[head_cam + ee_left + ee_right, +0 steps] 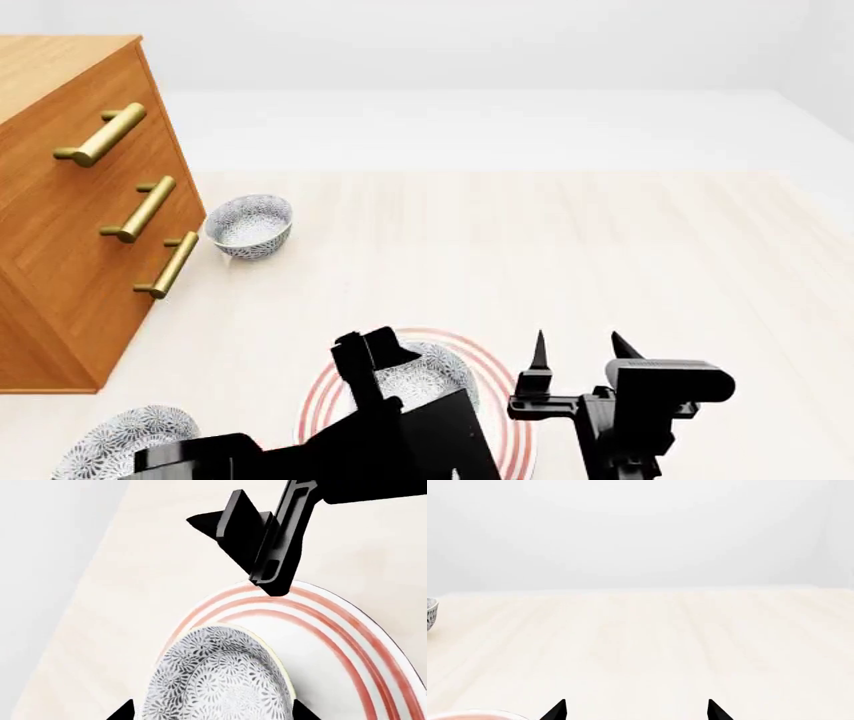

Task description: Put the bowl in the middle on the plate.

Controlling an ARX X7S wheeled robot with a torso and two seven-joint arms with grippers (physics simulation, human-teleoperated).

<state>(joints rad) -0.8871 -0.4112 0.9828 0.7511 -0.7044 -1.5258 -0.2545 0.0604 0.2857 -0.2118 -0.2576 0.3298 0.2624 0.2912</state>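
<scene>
The bowl (220,680), white with a dense blue-grey floral pattern, sits upright on the plate (347,645), a wide white plate with red rings. In the head view the bowl (434,375) rests on the plate (320,395) near the table's front edge, partly hidden by my left arm. My left gripper (213,714) is open, its fingertips spread on either side of the bowl. My right gripper (581,350) is open and holds nothing, just right of the plate. In the right wrist view, the right gripper (636,711) points over bare table.
A wooden dresser (67,200) with brass handles stands at the left. A look-alike bowl (250,225) sits beside it, and another bowl (114,445) lies at the front left corner. The pale wooden table (601,240) stretches right and back.
</scene>
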